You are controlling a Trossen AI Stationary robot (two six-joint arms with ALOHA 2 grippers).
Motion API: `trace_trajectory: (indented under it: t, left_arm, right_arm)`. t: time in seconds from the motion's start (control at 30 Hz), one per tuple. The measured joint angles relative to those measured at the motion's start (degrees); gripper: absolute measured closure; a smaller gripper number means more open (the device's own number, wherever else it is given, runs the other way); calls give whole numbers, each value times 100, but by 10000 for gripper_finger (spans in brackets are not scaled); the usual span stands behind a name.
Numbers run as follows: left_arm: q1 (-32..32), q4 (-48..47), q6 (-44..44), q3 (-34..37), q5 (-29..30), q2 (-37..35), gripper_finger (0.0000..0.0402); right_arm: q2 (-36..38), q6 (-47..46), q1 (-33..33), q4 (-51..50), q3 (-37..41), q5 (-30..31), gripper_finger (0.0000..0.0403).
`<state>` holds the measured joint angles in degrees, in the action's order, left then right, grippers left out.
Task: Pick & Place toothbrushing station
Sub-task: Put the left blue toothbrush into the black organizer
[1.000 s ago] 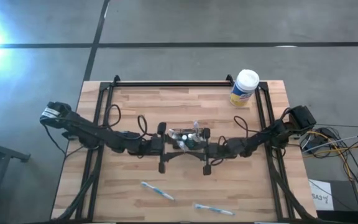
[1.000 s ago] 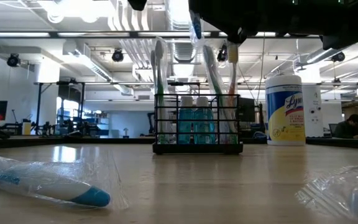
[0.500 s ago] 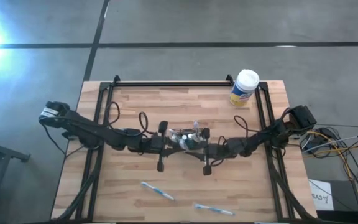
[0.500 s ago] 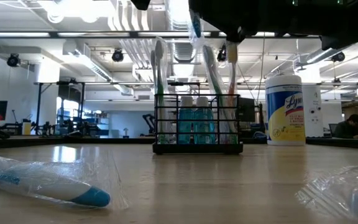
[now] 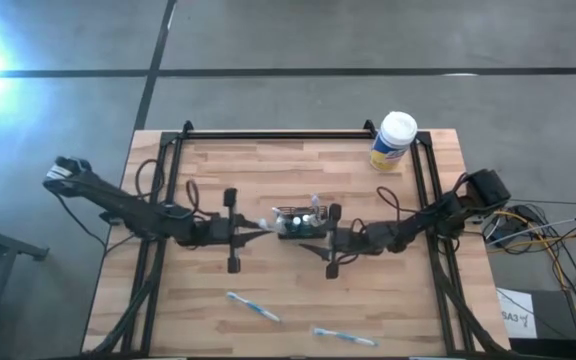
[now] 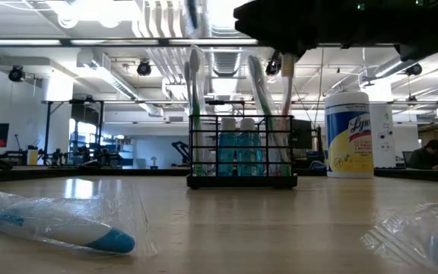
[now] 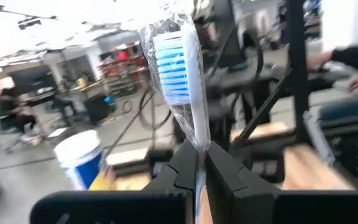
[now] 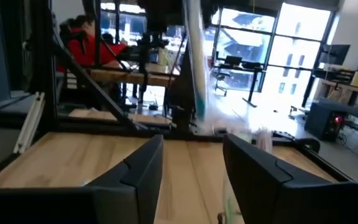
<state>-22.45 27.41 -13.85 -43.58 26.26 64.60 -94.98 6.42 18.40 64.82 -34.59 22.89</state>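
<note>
— So where does the toothbrushing station (image 5: 299,222) sit?

— Mid-worktop (image 5: 268,170), between the two arms. It's a black wire rack with brushes standing in it and blue bottles inside.

— And the left end effector (image 7: 196,163)?

— Pinched tight on a wrapped toothbrush (image 7: 178,71), bristles up, just beside the station on the side toward the left edge. The right end effector (image 8: 191,165) has its fingers partly open with nothing between them, just beside the station toward the right edge.

— How would you take hold of the station?

— I reckon it's light and stiff, thin wire, so it shouldn't crush, but it looks top-heavy with those tall brushes. I'd grip an upper rail at one end and keep it level, or the contents tip out.

— Anything else about?

— A yellow wipes canister (image 5: 393,141) at the far right corner, and two wrapped toothbrushes (image 5: 254,307) near the front edge.
</note>
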Motion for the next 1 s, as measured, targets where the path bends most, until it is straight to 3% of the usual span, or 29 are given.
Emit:
trace_trajectory:
  t: [0.2, 0.33, 0.47, 0.63, 0.77, 1.0]
  left_arm:
    - [-130, 845, -65, 969, 404, -399, 388]
    - [-131, 1947, -175, 1590, 433, -312, 388]
    - [-134, 2782, -138, 1929, 674, -118, 388]
    - [-110, 3070, -134, 1834, 919, 551, 388]
    - [-95, 3097, -320, 1492, 996, 1220, 388]
    - [-18, 3150, -717, 1056, 1518, 1982, 388]
  right_arm:
    - [338, 250, 280, -25, 17, -102, 245]
    - [637, 659, 567, -9, 17, -465, 255]
    - [1022, 803, 892, -354, 15, -460, 265]
    - [1705, 561, 1202, -1889, 13, 172, 276]
    - [2192, 207, 1353, -2897, 22, 310, 284]
    - [2449, 79, 1463, -3175, 201, 555, 300]
